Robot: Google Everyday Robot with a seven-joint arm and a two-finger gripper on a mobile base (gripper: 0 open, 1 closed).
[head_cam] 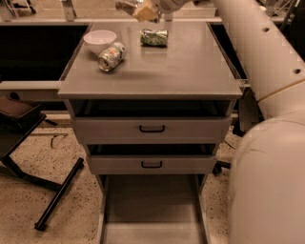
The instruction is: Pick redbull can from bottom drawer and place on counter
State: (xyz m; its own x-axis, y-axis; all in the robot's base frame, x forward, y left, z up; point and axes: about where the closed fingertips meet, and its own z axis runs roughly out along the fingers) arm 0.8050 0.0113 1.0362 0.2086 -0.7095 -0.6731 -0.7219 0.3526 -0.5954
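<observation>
The bottom drawer (152, 209) is pulled out below the two shallower drawers, and the part of its flat grey floor that shows is bare. The redbull can does not show clearly anywhere; I cannot tell if the pale shape at the gripper is the can. My gripper (139, 9) hangs at the top edge of the view, above the far edge of the counter (190, 71), just left of the green foil packet (154, 37). My pale arm (267, 119) fills the right side of the view.
A white bowl (99, 40) and a fatter white can (111, 56) lying on its side are on the counter's back left. The two upper drawers (151, 128) stand slightly open. A black chair base (57, 195) lies on the floor to the left.
</observation>
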